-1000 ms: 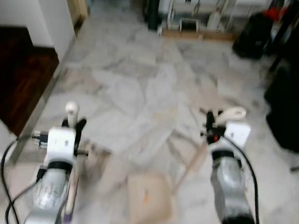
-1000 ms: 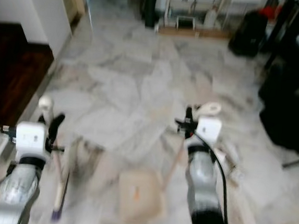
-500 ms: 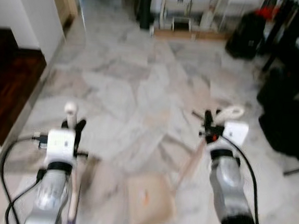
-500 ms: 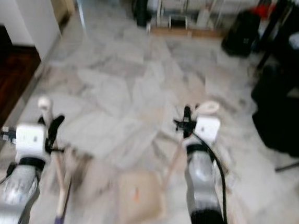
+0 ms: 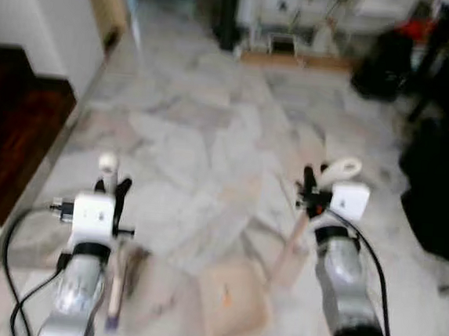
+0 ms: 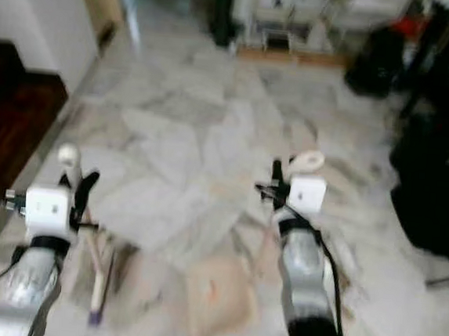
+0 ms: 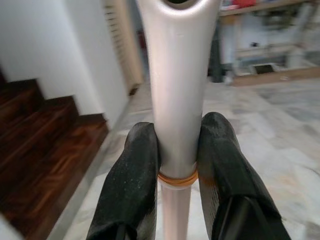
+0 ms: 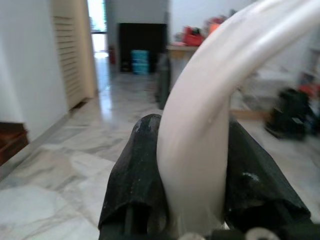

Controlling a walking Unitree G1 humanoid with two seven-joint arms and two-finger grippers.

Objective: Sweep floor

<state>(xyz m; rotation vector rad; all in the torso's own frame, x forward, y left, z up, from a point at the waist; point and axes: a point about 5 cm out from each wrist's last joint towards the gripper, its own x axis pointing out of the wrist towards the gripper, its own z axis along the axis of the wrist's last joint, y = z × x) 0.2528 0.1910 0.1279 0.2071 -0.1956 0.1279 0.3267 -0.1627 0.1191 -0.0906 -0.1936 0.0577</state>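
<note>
The left gripper point(image 7: 177, 165) is clamped on the broom handle point(image 7: 177, 95); in the left wrist view both black fingers point(image 7: 135, 185) press against the pale shaft just above an orange band. From the head camera the broom handle's rounded top stands above that gripper at the lower left, and the shaft runs down beside the silver left arm point(image 5: 75, 296) to a purple tip near the floor.

The right gripper point(image 8: 192, 165) is closed on the dustpan handle point(image 8: 200, 125), a curved white grip (its looped end rises just above the gripper in the head views). Below it, a tan shaft slopes down and toward the robot's left to the dustpan point(image 5: 232, 302), a beige tray resting on the floor between the two arms, with a small orange mark on it.

The floor point(image 5: 204, 135) is grey-veined marble (the head views are slightly blurred). Dark wooden stairs point(image 5: 15, 134) lie to the left, beside a white wall point(image 5: 58, 4). Black bags point(image 5: 436, 179) sit on the right. Farthest away, pale shelving point(image 5: 300, 17) lines the back of the room.
</note>
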